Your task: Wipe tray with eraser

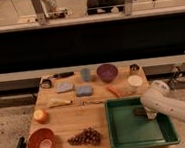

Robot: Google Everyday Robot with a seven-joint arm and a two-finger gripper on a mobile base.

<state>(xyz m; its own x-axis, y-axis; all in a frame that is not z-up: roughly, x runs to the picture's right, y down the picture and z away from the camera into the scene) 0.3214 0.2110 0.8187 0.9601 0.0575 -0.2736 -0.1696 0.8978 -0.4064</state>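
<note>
There, gripper point(149, 114) in tray point(124, 134), grapes point(85, 137) beside

This looks like a robotics test lab: a white robot arm point(175, 107) holds its hand point(144, 114), clamped on a small dark eraser block point(138, 112), in a large green plastic tray point(128, 135) on a pale wooden counter point(67, 126) beside a long dark partition wall point(82, 44).

Your arm point(180, 111) is a thick, smooth tube in off-white, ending in a rounded, bulbous cap that catches the light. Its gripper point(150, 114), which seems a shade greyer, is closed, tucked under that cap near the right rim of the tray point(111, 129).
</note>
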